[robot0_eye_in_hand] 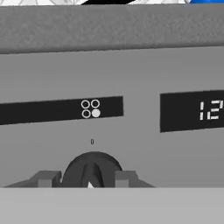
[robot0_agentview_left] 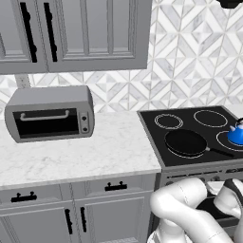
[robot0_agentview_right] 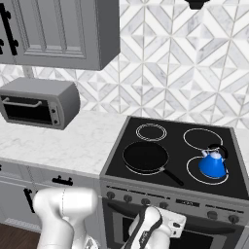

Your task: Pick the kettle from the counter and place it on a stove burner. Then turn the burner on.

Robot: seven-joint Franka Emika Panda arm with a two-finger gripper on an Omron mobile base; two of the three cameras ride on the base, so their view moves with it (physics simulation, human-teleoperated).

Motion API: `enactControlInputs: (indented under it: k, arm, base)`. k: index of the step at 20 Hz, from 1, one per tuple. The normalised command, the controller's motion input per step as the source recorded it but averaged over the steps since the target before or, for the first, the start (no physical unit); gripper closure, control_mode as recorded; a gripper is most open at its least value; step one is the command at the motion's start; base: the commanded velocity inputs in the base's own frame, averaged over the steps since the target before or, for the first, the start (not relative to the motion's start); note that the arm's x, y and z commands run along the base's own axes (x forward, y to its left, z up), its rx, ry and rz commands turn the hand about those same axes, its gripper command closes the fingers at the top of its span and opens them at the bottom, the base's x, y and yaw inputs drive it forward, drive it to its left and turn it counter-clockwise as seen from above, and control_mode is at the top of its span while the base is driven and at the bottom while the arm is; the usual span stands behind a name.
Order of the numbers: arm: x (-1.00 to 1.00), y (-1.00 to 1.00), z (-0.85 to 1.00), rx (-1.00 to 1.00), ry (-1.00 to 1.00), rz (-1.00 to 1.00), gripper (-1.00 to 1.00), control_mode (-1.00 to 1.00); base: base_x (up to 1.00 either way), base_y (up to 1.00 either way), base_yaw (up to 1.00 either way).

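In the hand view, the gripper (robot0_eye_in_hand: 89,180) stands around a black knob (robot0_eye_in_hand: 92,168), grasping it. Above the knob is a small "0"; at 2 o'clock a display (robot0_eye_in_hand: 192,111) reads "12". The kettle (robot0_agentview_right: 212,164) sits on the stove burner (robot0_agentview_right: 202,177), at the cooktop's 4 o'clock.

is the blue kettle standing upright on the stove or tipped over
Upright. The kettle sits inside the stove burner ring, handle arched on top.

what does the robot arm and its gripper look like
The arm is glossy white, built of rounded, bulbous segments with dark bands at the joints. The gripper ends in two small, blocky dark grey fingers. No cables are visible.
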Motion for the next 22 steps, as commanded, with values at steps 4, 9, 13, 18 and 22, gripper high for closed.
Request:
enactControlInputs:
  k: [4, 9, 13, 18, 22]
  arm:
    - [0.0, -0.1, 0.0, -0.53, 0.0, 0.16, 1.0, -1.0]
    - [0.0, -0.3, 0.0, -0.56, 0.0, 0.22, 1.0, -1.0]
    - [0.0, -0.42, 0.0, -0.55, 0.0, 0.26, 1.0, -1.0]
    - [-0.12, -0.52, 0.02, -0.41, 0.02, 0.2, 1.0, -1.0]
    - [-0.4, -0.2, 0.34, -0.04, 0.0, 0.03, 1.0, -1.0]
  base:
    - [0.0, 0.0, 0.0]
    - [0.0, 0.0, 0.0]
    - [0.0, 0.0, 0.0]
    - [0.0, 0.0, 0.0]
    - [0.0, 0.0, 0.0]
